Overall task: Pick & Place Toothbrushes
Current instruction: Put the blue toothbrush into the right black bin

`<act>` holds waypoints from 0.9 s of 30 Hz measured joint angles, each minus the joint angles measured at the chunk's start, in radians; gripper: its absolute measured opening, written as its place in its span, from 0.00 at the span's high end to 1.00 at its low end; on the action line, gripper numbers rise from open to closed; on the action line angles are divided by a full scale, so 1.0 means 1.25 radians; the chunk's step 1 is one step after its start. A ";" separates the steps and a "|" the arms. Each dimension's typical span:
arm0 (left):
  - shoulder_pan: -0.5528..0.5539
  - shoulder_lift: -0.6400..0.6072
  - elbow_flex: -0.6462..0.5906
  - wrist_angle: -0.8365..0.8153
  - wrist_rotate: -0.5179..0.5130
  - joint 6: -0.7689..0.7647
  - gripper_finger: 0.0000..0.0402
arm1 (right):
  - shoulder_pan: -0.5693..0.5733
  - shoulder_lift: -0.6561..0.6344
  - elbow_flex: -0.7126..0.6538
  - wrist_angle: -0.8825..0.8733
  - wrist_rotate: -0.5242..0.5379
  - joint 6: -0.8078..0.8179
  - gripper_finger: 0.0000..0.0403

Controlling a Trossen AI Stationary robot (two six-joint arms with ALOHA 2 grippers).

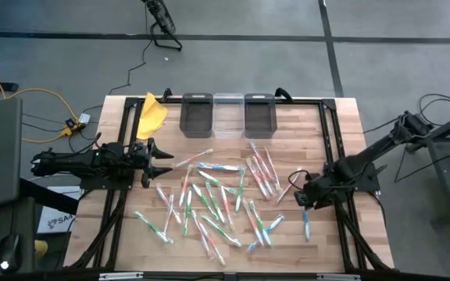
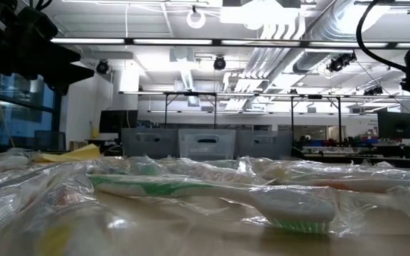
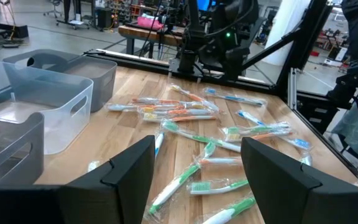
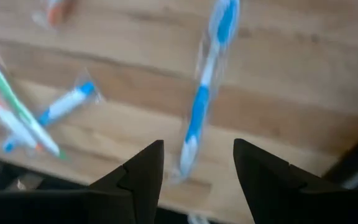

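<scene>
While the toothbrushes lie scattered in clear wrappers across the middle of the wooden surface, none has reached the three bins lined up at the far edge. One blue-and-white toothbrush lies apart from the heap on the right side, near the surface edge, directly ahead of the right claw.

Right claw: fingers spread, nothing between them, poised just above that blue brush. Its own camera shows the handle running roughly through the gap between the two fingers.

Left claw: released, empty, hanging over the left side of the surface beside the heap, near a yellow cloth. It looks across the pile toward the right arm and appears to be waiting.

Step in hand, as judged: right arm picks the isolated blue brush. To do it well:
- turn the wrist so the fingers straddle the handle across its width, not along it;
- come down over mid-handle, away from the loose wrapper ends;
- descend until the fingertips nearly meet the wood, since the brush lies flat and thin;
- clench gently; crinkly film may slip.

Risk: the brush sits close to the edge, so a nudge could push it off.
</scene>
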 joint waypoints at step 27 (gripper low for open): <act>0.000 0.000 0.000 0.000 0.000 0.000 0.42 | 0.030 0.260 0.005 0.028 0.107 -0.025 0.69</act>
